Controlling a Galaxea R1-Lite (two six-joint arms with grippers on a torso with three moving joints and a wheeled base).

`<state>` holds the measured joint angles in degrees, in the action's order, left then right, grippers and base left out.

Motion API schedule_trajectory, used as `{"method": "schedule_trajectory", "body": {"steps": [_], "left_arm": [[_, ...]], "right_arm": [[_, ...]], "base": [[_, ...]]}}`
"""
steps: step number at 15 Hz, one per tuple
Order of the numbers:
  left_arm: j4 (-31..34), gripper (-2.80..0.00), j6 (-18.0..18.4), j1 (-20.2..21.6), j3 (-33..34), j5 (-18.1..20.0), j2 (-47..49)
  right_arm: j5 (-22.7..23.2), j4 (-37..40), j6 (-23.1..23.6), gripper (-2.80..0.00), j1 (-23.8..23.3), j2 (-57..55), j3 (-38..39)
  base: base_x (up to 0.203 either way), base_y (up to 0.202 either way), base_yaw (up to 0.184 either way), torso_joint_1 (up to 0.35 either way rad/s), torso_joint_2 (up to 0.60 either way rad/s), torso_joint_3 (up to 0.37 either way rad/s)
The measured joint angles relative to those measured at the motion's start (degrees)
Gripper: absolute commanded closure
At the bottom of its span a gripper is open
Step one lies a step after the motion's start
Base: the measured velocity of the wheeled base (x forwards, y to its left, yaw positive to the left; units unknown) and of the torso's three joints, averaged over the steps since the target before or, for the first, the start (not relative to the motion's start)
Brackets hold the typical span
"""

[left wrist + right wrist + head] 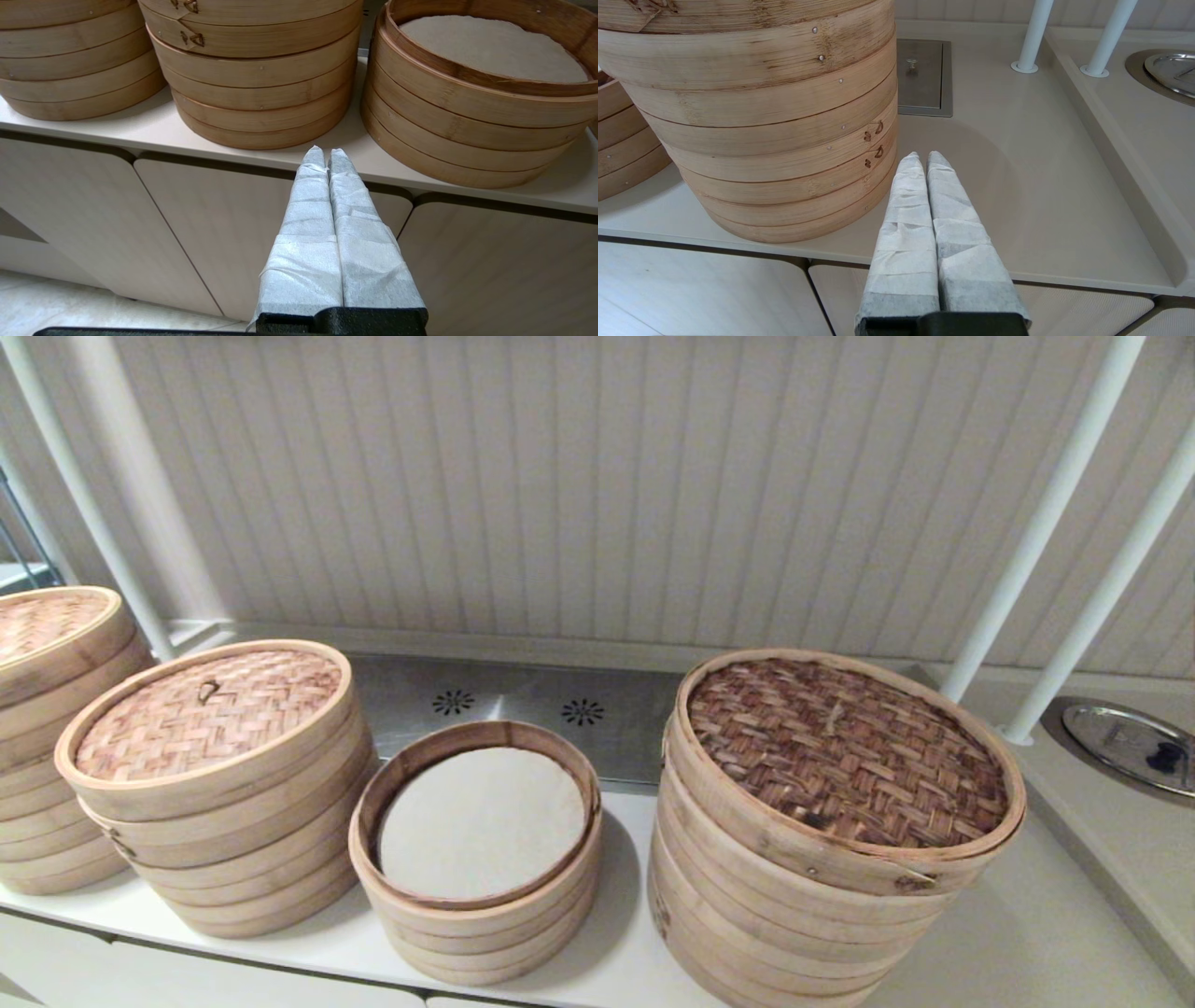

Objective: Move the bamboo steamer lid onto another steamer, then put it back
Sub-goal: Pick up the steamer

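The bamboo steamer lid (pixel 207 713), pale-rimmed with a pinkish-tan woven top and a small loop handle, rests on the medium stack (pixel 238 859) at the left. Beside it in the middle stands the smallest steamer (pixel 476 887), uncovered, its white cloth liner (pixel 481 821) showing inside a brown inner rim. Neither arm shows in the head view. My left gripper (pixel 326 153) is shut and empty, held below the counter's front edge between the medium stack (pixel 257 88) and the smallest steamer (pixel 467 121). My right gripper (pixel 923 157) is shut and empty near the big stack's base.
The biggest stack (pixel 822 859) with a dark brown woven lid (pixel 845 751) stands at the right. A further stack (pixel 47 737) sits at the far left. White poles (pixel 1046 523) and a round metal cover (pixel 1134 742) are at the back right. Cabinet doors (pixel 233 242) run under the counter.
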<state>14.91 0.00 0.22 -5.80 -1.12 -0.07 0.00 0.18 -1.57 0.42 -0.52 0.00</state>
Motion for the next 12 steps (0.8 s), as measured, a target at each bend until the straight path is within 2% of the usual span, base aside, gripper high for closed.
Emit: {"method": "schedule_trajectory", "body": {"steps": [3, 6, 12], "left_arm": [[0.3, 0.00, 0.7, 0.0, -0.9, -0.3, 0.1], [0.7, 0.00, 0.7, 0.0, -7.4, 0.0, 3.6], [0.2, 0.00, 0.6, 0.1, -32.6, -1.0, 26.9]], "right_arm": [[0.0, 0.0, 0.0, 0.00, 0.0, 0.0, 0.0], [0.0, 0.0, 0.0, 0.00, 0.0, 0.0, 0.0], [0.0, 0.0, 0.0, 0.00, 0.0, 0.0, 0.0]], "base": [[0.000, 0.000, 0.000, 0.000, 0.00, 0.000], [0.000, 0.000, 0.000, 0.000, 0.00, 0.000], [0.000, 0.000, 0.000, 0.000, 0.00, 0.000]]}}
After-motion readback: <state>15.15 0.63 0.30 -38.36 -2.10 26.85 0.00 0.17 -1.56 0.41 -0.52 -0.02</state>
